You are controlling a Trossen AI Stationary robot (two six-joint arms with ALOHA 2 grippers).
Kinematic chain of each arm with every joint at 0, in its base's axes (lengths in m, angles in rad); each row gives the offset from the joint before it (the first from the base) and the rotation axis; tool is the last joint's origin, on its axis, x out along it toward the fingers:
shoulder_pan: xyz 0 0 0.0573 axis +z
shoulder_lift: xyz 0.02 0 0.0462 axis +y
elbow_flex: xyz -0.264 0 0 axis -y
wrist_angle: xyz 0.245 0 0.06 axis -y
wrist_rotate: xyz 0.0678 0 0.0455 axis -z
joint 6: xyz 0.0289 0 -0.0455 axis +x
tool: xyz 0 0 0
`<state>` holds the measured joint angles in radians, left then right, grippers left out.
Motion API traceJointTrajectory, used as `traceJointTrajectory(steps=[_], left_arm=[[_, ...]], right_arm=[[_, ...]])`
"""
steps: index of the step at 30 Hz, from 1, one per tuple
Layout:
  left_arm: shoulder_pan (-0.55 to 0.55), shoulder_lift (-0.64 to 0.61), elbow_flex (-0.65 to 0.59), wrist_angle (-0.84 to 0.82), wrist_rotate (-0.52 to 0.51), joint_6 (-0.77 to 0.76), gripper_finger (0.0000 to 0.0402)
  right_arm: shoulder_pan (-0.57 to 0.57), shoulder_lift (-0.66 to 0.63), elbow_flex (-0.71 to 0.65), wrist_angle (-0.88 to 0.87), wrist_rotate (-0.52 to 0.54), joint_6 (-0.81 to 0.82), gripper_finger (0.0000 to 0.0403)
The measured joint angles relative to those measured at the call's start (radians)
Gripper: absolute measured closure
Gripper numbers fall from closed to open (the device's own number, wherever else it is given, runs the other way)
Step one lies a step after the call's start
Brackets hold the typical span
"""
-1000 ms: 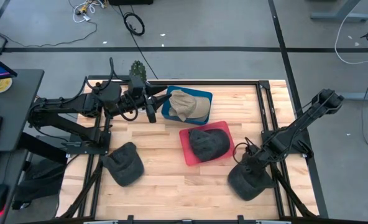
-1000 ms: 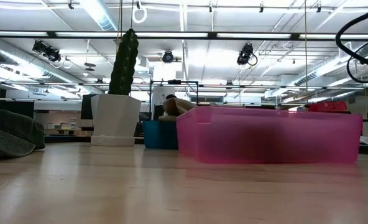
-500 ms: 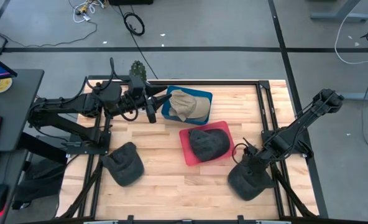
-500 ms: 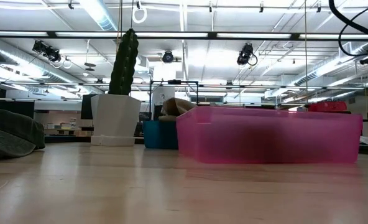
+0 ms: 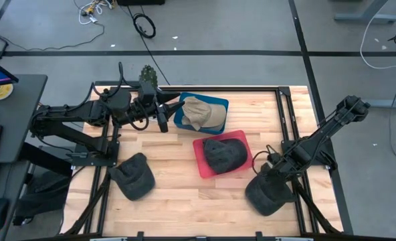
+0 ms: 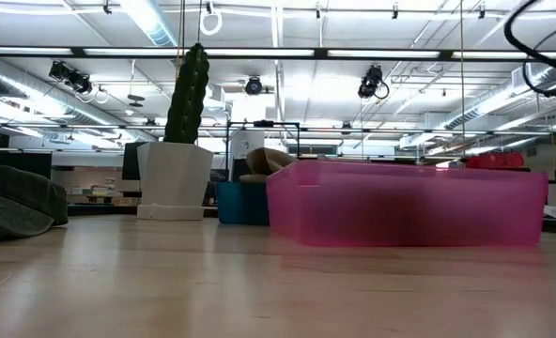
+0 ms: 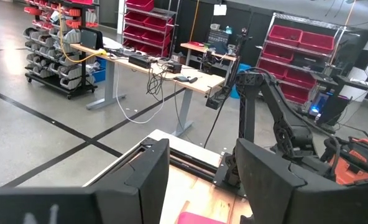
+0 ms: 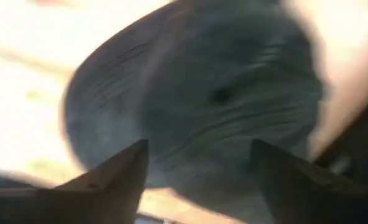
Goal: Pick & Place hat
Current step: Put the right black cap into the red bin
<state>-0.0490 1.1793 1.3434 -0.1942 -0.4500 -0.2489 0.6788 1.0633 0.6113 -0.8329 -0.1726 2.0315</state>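
Your right gripper point(image 5: 270, 175) hangs jaws spread over the grey hat point(image 5: 266, 194), right of the red bin point(image 5: 199, 148).

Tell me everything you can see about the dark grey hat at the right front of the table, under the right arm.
The dark grey fabric cap lies on the wooden table, near its right front corner, apart from the red bin. It looks soft and ribbed, with a rounded crown and a small button on top. The right gripper hangs just above it with its jaws open, straddling the crown. Whether they touch the cloth cannot be told.
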Motion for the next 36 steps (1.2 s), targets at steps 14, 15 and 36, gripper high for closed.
traceJointTrajectory(steps=[14,15,36], left_arm=[[0.000,0.000,0.000,-0.007,0.000,0.036,0.0212],[0.000,0.000,0.000,-0.007,0.000,0.036,0.0212],[0.000,0.000,0.000,-0.014,0.011,0.059,0.0212]], right_arm=[[0.064,0.119,0.000,-0.078,0.029,0.242,0.0095],[0.072,0.124,0.000,-0.077,0.042,0.265,0.0100],[0.104,0.267,-0.107,0.246,0.043,0.316,0.0160]])
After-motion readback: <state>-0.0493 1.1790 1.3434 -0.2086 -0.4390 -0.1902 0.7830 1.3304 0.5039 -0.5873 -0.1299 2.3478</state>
